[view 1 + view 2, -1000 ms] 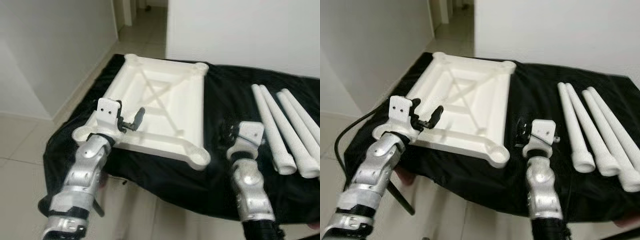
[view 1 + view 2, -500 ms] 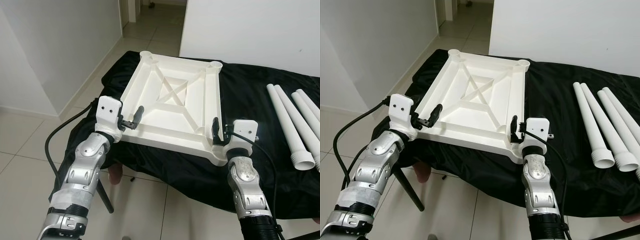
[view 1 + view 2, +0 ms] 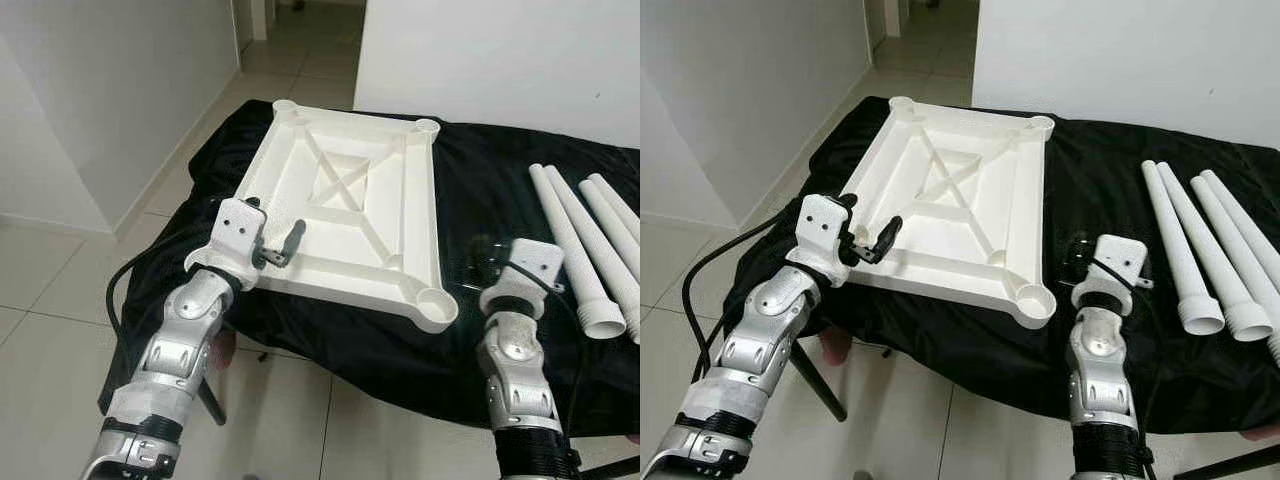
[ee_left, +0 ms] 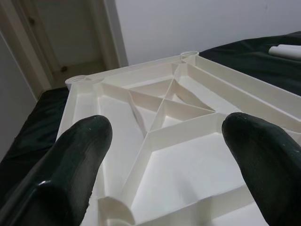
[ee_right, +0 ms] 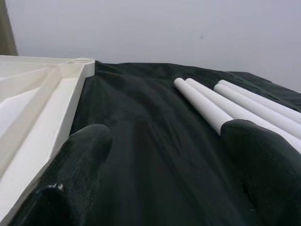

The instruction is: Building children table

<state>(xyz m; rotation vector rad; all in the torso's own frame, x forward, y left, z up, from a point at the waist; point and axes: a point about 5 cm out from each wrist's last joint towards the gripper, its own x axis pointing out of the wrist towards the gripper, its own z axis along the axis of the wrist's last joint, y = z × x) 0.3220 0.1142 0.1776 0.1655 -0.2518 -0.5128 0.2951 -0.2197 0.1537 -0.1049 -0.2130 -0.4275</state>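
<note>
We see a home: pale glossy floor tiles (image 3: 60, 290), plain white walls (image 3: 110, 90), a far corridor (image 3: 300, 40).

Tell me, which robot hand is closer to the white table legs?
The right. The right gripper hovers open over the black cloth between the upturned tabletop and the white table legs. The left gripper is open over the tabletop's near left edge, far from them.

My two arms are jointed silver metal with black ribbed cuffs. Each end effector, left (image 3: 278, 246) and right (image 3: 1087, 262), has a white boxy housing, long black fingers (image 4: 70, 165), and black cables.
</note>
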